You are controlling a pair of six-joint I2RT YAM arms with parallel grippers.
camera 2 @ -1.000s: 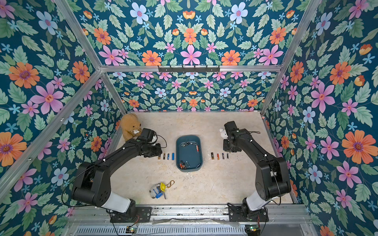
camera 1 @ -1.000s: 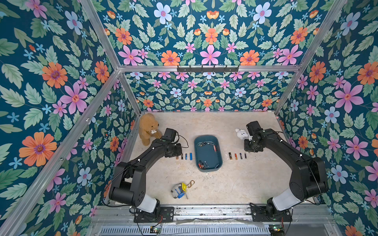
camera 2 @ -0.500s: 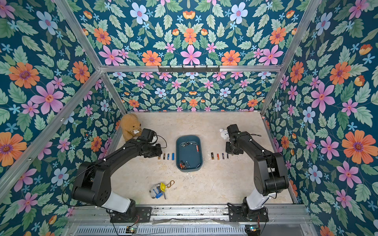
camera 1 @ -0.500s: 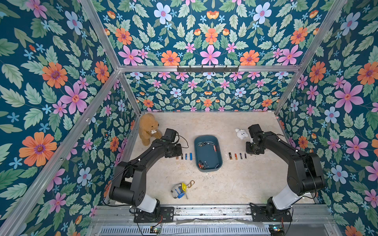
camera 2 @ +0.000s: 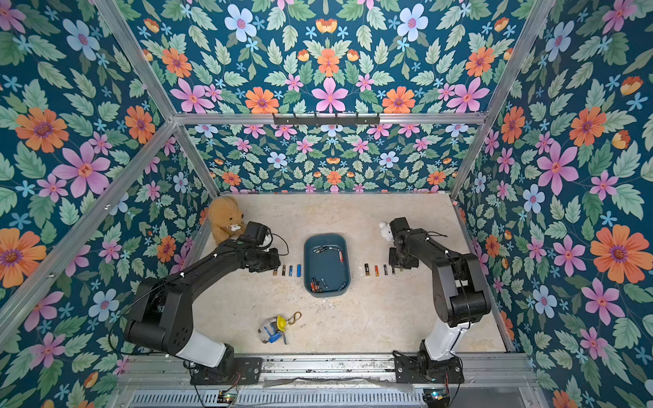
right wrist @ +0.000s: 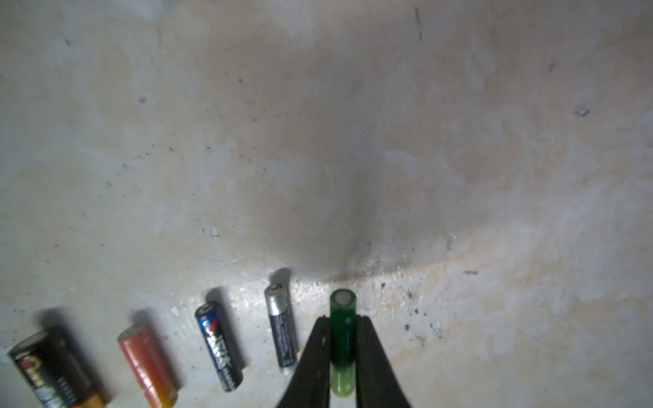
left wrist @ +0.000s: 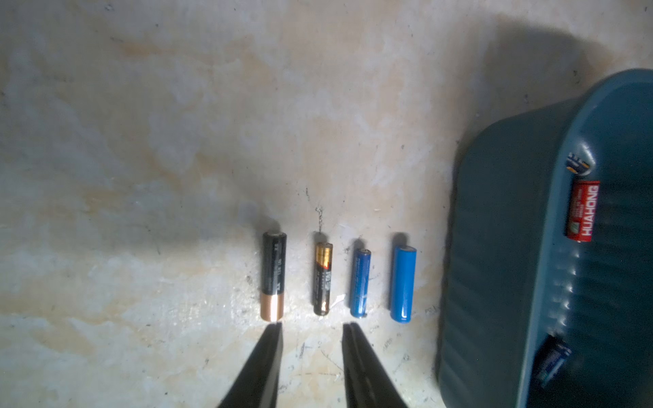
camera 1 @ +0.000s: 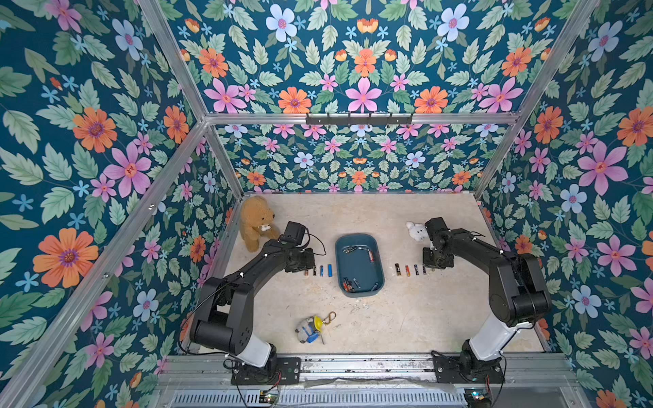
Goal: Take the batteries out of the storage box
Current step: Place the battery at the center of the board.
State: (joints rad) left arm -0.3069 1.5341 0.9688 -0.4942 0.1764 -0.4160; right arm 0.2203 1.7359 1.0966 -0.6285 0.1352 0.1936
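The right end effector (right wrist: pixel 342 320) is gripping a green battery (right wrist: pixel 341 303) — it has been sliding down-frame since 1 second ago — beside a row of 4 batteries (right wrist: pixel 215 342) at lower left. The left end effector (left wrist: pixel 312 326), narrowly parted and empty, is staying put. The storage box (camera 1: pixel 357 268) is sitting mid-frame.

Storage box (left wrist: pixel 494 247) half out of frame

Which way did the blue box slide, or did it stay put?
No. The storage box stayed put, in the same spot relative to the teddy bear in a top view.
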